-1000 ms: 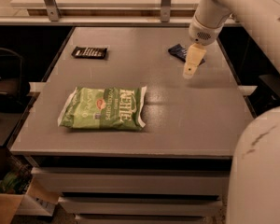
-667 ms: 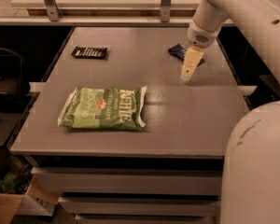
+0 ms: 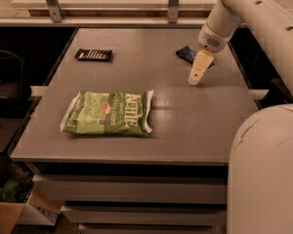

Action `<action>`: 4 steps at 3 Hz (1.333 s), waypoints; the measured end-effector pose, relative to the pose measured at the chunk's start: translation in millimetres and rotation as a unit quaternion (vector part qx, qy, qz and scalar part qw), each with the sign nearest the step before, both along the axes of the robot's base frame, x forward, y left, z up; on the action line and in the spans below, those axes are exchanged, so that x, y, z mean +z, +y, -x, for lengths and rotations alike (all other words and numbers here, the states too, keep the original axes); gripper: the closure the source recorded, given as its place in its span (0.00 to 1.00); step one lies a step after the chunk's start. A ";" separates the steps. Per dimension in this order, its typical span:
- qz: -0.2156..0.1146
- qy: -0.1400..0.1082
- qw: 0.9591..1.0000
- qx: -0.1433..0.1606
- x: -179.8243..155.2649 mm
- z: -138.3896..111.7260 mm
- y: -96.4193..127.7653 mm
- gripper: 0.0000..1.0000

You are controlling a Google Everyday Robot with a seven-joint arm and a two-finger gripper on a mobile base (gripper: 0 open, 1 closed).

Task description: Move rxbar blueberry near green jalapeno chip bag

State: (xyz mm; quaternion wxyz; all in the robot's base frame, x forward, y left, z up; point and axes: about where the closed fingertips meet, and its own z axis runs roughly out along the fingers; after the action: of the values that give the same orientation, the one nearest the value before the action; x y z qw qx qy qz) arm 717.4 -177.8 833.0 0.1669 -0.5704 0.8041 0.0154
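Three packets lie on the grey worktop [image 3: 185, 130]. Nearest the camera, the green jalapeno chip bag [image 3: 110, 112] lies flat with its long axis across the view. It is well apart from the pincer [image 3: 194, 80], on that pincer's near side and to its picture-left. The pincer hangs tip-down from the single arm [image 3: 244, 13], low over bare worktop. Whether it touches the surface cannot be told, but it is open; nothing is seen in its hold. Just behind the pincer, on its far side and slightly to picture-left, the rxbar blueberry [image 3: 185, 53] lies flat, its middle hidden by the pincer's fingers. Its long axis appears to run obliquely, from far-left to near-right. Farther to picture-left, at about the same depth as the rxbar, a black bar wrapper [image 3: 93, 55] lies well apart from the pincer. Judgement: the bar lies beyond the pincer and the bag lies the opposite way. A short reach away from the camera is therefore called for first, then a carry back toward the near-left.
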 end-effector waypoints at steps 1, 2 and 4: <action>-0.011 0.005 1.000 -0.006 -3.0 -1.4 -1.3 0.16; -0.016 0.008 1.000 -0.012 -4.4 -1.8 -3.1 0.40; -0.017 0.008 1.000 -0.014 6.1 -1.6 -3.4 0.87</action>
State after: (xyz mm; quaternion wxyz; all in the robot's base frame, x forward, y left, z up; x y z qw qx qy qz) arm 719.0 -181.2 839.1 0.1697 -0.5565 0.8127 0.0313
